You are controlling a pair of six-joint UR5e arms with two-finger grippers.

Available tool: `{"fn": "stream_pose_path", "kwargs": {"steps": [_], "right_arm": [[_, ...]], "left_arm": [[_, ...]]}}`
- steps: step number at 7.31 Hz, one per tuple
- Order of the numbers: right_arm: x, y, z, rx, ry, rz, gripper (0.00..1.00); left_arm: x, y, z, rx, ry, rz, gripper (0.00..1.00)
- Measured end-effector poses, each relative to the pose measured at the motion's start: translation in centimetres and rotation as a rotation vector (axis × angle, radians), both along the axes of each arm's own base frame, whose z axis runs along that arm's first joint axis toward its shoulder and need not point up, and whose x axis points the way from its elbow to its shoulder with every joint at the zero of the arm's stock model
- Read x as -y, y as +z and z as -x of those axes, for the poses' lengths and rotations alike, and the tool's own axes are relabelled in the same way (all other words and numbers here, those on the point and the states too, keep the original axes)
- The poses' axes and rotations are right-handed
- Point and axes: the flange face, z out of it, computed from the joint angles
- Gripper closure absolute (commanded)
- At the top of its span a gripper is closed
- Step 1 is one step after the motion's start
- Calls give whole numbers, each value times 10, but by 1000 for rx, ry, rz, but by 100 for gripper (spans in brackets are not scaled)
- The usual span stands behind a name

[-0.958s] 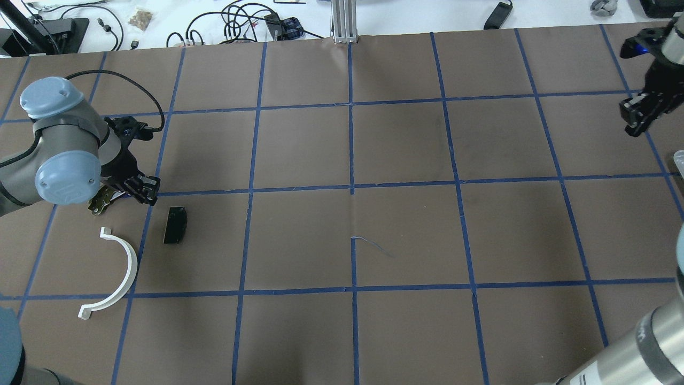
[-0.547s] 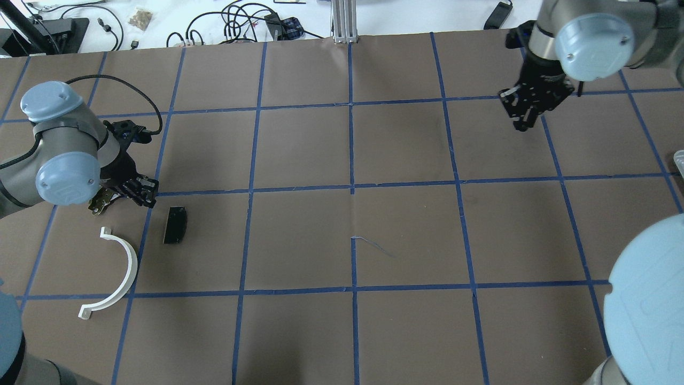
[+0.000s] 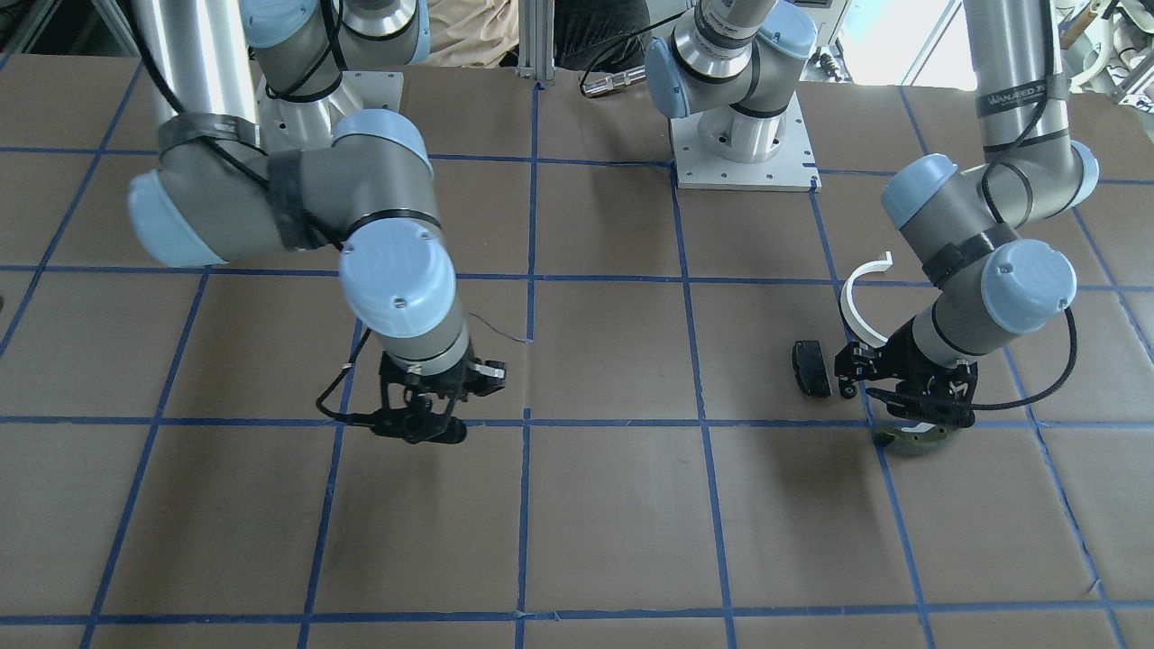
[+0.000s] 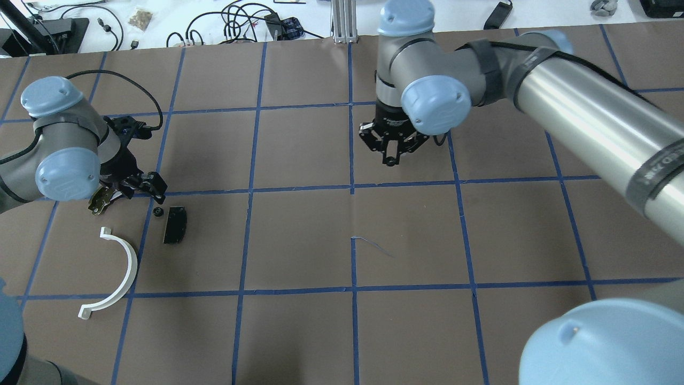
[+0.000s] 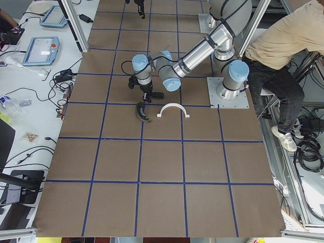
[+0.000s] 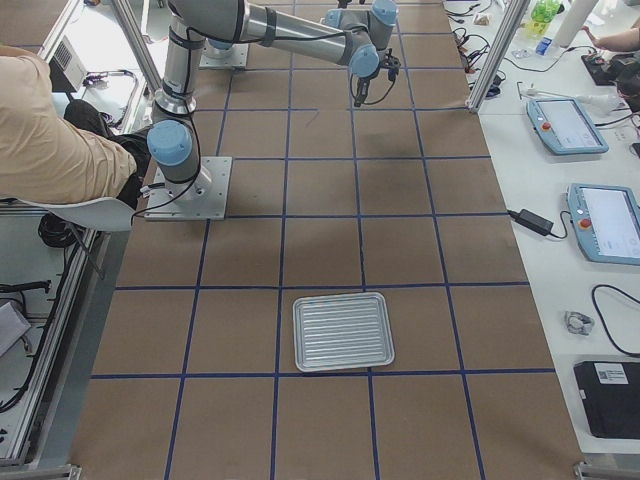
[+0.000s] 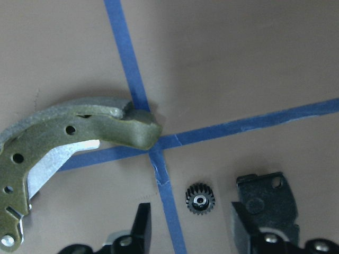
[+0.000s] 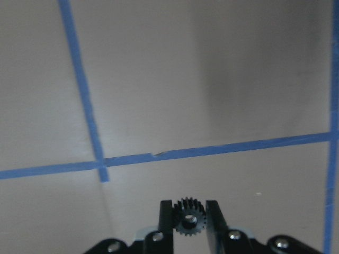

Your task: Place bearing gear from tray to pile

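Observation:
My right gripper (image 8: 186, 207) is shut on a small black bearing gear (image 8: 186, 219) and hangs over the table's middle (image 4: 393, 155). My left gripper (image 7: 188, 225) is open, low over the pile at the left (image 4: 145, 186). A second small black gear (image 7: 201, 199) lies on the table between its spread fingers, next to the black pad (image 4: 175, 224). The pile also holds the olive-green brake shoe (image 7: 63, 137) and the white half-ring arc (image 4: 120, 272). The silver tray (image 6: 342, 330) shows only in the exterior right view.
Brown paper with a blue tape grid (image 4: 352, 187) covers the table. Cables and devices (image 4: 240, 21) lie beyond the far edge. A seated person (image 5: 283, 45) is behind the robot bases.
My right arm has swung from the far right to the table's middle, carrying its gear. My left gripper has opened, and a gear now lies beside the black pad.

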Motion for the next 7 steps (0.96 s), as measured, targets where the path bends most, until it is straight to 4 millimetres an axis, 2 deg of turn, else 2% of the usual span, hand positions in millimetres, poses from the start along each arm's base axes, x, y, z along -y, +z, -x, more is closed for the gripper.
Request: {"fn": "stream_pose_path", "kwargs": {"steps": [1,2,3,4,6,7], "right_arm": [[-14,-18,-42,4,-15,14,100],[-23,-33,-70,15,-29,28,100],[-30,-43,-84,30,-39,25,37],[-34,-50,-88,37,-49,16,0],[-37,-55,-88,41,-58,16,0],[-32,-48,-79,43,-40,29,0]], "left_arm": [[7,10,7,2,6,4,0],[14,24,24,4,0,5,0],[20,39,47,9,-9,11,0],[23,48,67,12,-9,17,0],[25,50,91,-3,40,22,0],[27,50,104,-23,67,26,0]]}}
